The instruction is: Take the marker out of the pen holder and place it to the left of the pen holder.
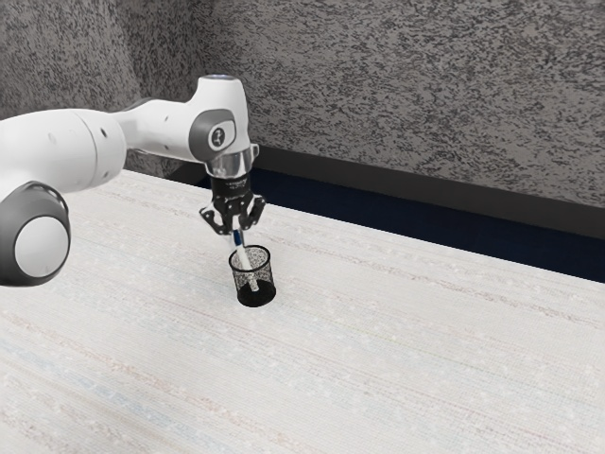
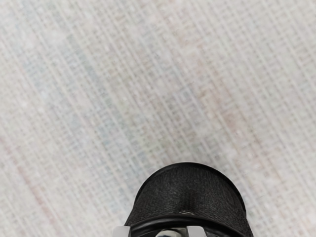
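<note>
Your gripper (image 1: 236, 230) is straddling the marker (image 1: 245, 258) fingers apart, nothing clamped yet, left of center in the exterior view. Marker's leaning in the pen holder (image 1: 268, 279), blue end poking out, so you're probably wanting to center, squeeze, then ease upward.

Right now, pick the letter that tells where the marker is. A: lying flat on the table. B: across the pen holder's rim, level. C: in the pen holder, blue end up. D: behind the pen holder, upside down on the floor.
C: the marker rises at a tilt out of the pen holder, its lower part showing through the mesh, its blue end up by the gripper.
</note>
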